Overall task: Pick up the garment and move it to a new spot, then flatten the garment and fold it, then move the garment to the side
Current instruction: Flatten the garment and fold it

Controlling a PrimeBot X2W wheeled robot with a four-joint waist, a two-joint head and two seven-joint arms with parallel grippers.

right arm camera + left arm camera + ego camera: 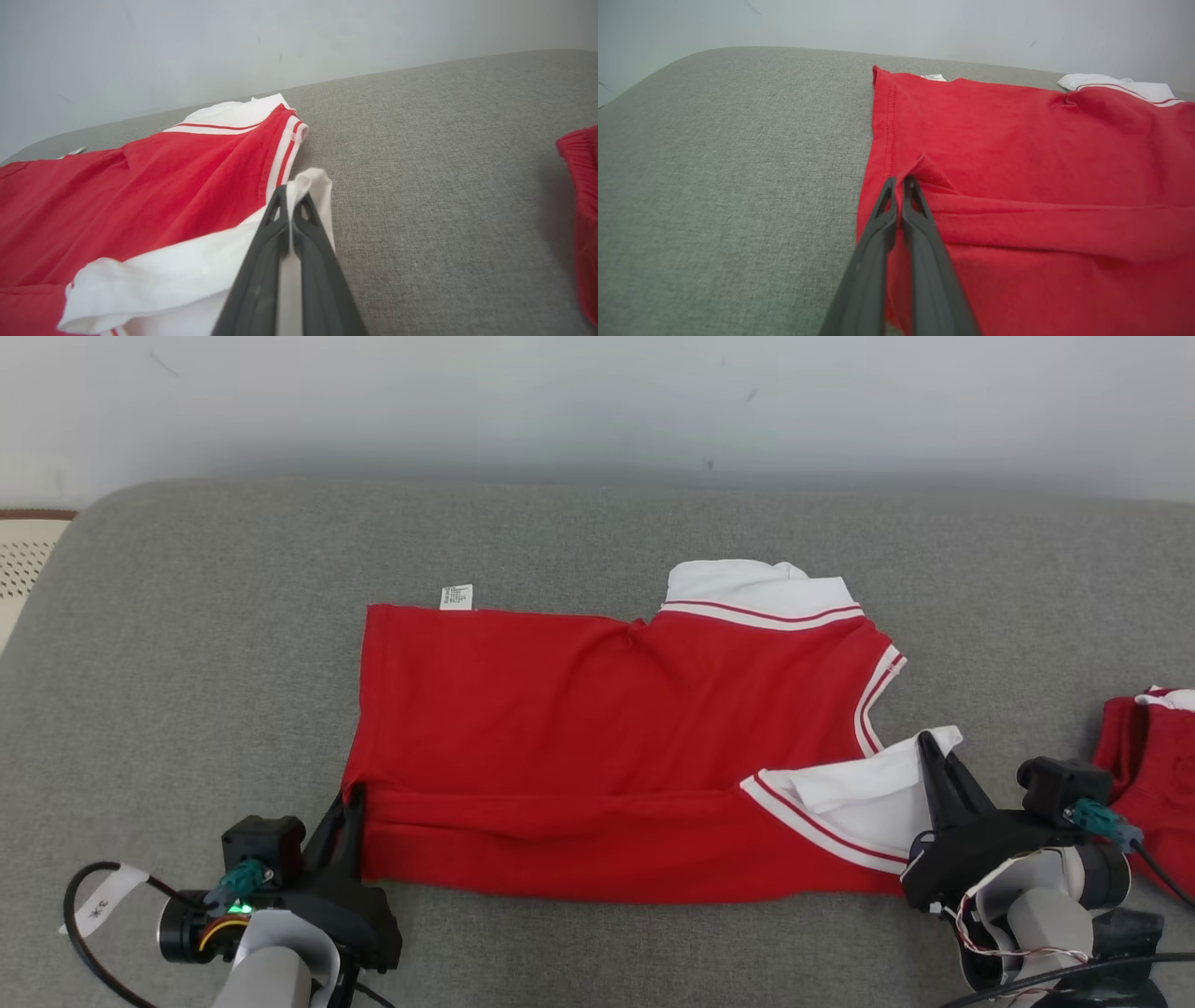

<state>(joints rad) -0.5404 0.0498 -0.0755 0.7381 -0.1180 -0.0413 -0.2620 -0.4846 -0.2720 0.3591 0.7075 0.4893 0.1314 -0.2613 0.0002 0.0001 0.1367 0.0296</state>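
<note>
The garment (597, 737) is a red shirt with white sleeves and striped trim, lying spread on the grey cushion (187, 644), its near long edge folded over. My left gripper (352, 798) is shut on the folded red hem at the shirt's lower left corner; in the left wrist view its fingers (900, 184) pinch a ridge of the red garment (1041, 154). My right gripper (929, 744) is shut on the white sleeve edge at the lower right; the right wrist view has its fingertips (290, 198) clamping white cloth of the garment (154, 186).
A second red garment (1153, 756) lies bunched at the cushion's right edge, also visible as red cloth (579, 210) in the right wrist view. A pale wall (597, 401) stands behind the cushion. Bare grey cushion (714, 163) stretches left of the shirt.
</note>
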